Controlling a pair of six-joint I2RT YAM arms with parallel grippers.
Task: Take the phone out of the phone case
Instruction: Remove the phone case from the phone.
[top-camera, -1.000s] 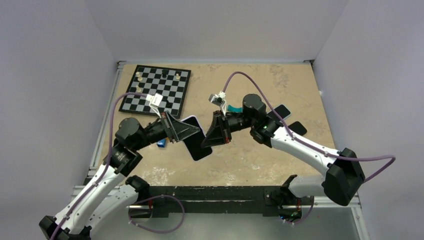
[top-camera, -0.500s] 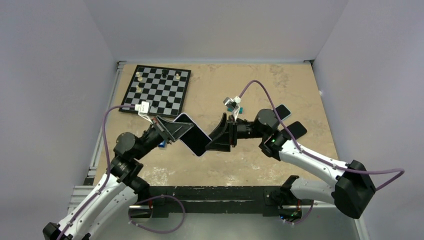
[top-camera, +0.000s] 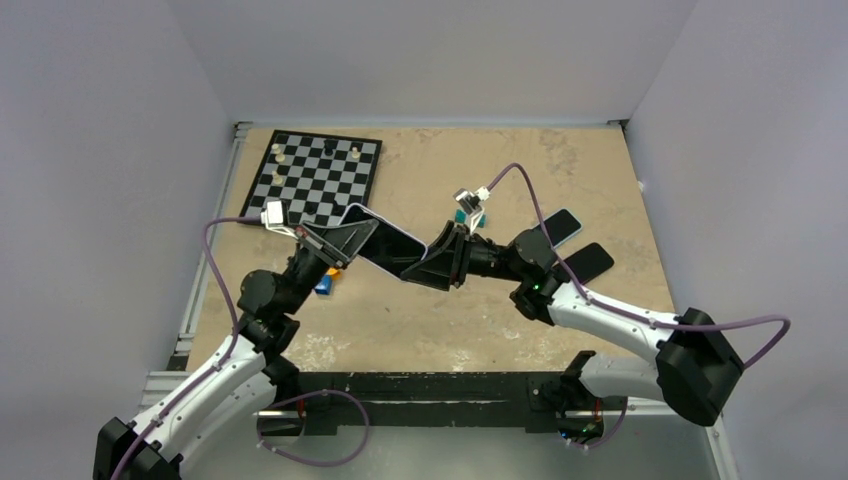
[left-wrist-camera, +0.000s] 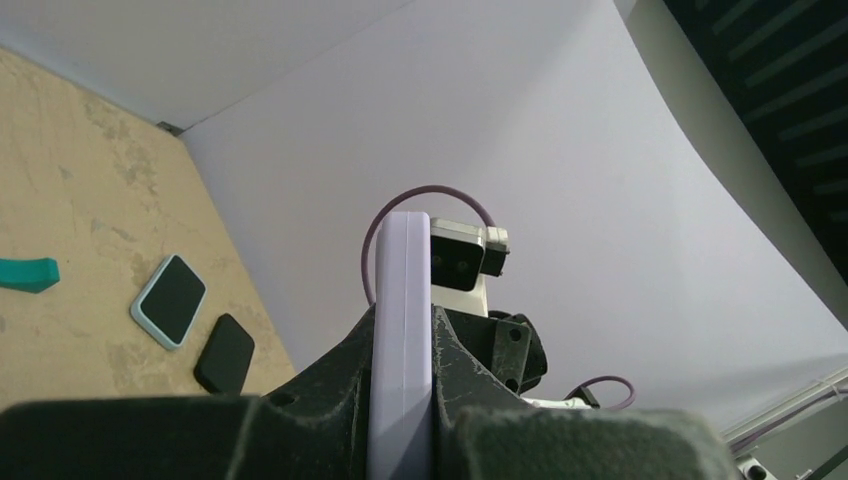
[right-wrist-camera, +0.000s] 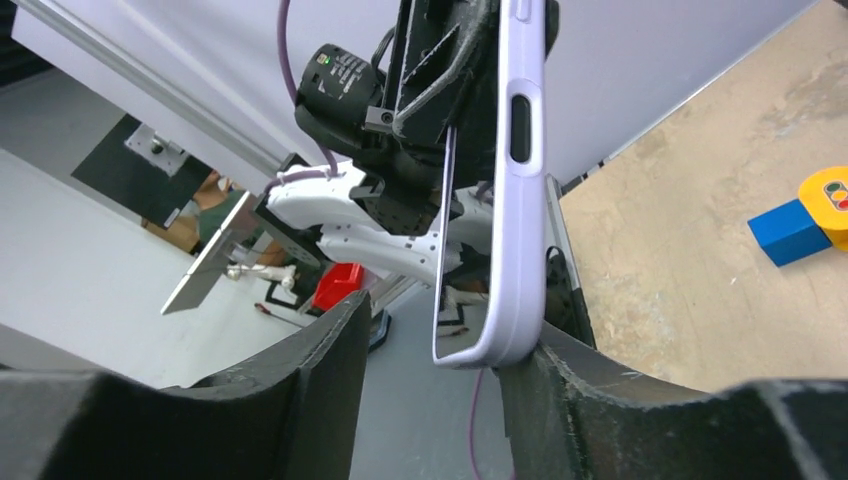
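Note:
The phone in its lavender case hangs in the air between my two grippers, above the tan table. My left gripper is shut on the case's left end; the left wrist view shows the case's edge pinched tight between both fingers. My right gripper is open around the other end. In the right wrist view the case rests against the right finger, the left finger stands well apart, and the glass screen faces that gap.
A chessboard with a few pieces lies at the back left. A teal-rimmed phone and a black case lie at the right, a teal piece behind my right gripper. A blue block lies under the left gripper.
Both grippers have lifted the cased phone up and away from the near edge, and its tilt has changed. The left gripper has closed on the case.

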